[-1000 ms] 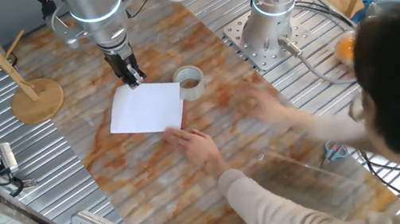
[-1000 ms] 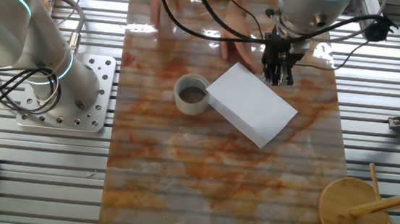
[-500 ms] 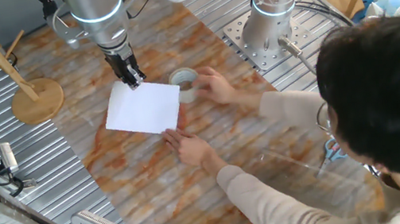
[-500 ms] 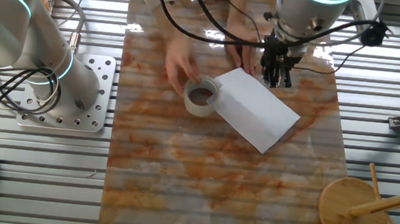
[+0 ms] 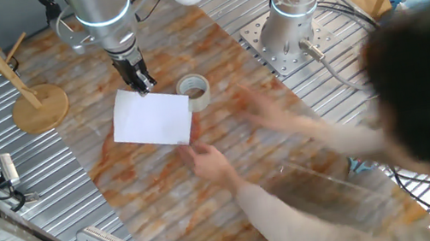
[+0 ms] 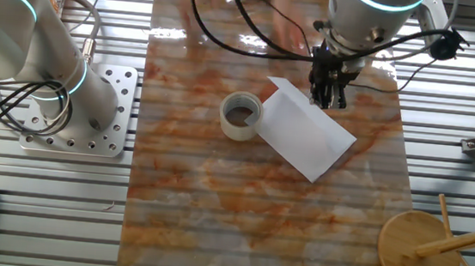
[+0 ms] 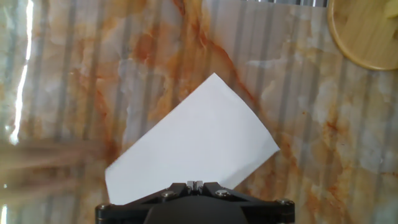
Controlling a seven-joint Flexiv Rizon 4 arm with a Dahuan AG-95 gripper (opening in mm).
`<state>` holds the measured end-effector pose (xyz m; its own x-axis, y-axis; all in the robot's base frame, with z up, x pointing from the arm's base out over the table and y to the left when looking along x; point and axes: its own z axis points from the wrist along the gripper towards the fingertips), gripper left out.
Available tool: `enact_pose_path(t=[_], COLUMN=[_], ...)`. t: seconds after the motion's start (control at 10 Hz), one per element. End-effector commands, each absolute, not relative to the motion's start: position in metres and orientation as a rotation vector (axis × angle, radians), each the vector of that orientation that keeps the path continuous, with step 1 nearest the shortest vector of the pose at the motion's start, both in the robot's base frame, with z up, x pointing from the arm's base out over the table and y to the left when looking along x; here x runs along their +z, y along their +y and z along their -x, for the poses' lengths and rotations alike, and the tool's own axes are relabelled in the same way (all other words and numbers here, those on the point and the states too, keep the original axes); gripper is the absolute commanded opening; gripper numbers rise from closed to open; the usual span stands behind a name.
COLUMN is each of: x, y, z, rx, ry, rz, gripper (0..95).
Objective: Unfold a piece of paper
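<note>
The fingers [image 6: 328, 96] are drawn close together, tips at the edge of the piece of paper [image 6: 308, 131]. The paper is plain white, rectangular, folded flat on the marbled counter [image 6: 256, 212]. A tape roll [image 6: 241, 116] touches its 9 o'clock corner.

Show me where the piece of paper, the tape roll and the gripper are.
piece of paper [image 6: 306, 137], other fixed view, sheet's middle.
tape roll [image 6: 241, 116], other fixed view, its rim.
gripper [image 5: 141, 86], one fixed view, between fingertips.
</note>
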<state>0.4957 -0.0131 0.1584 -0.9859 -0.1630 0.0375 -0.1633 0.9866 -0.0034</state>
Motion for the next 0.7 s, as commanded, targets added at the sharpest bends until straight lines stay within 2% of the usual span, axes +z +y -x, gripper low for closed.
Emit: enact_pose_path(t=[0.1, 0.7], x=[0.156, 0.143], y=[-0.017, -0.019], z=[-0.495, -0.495], rx=[0.004, 0.004], ry=[-3.094, -3.094], rz=[-0.276, -0.364], gripper=[0.0, 0.0])
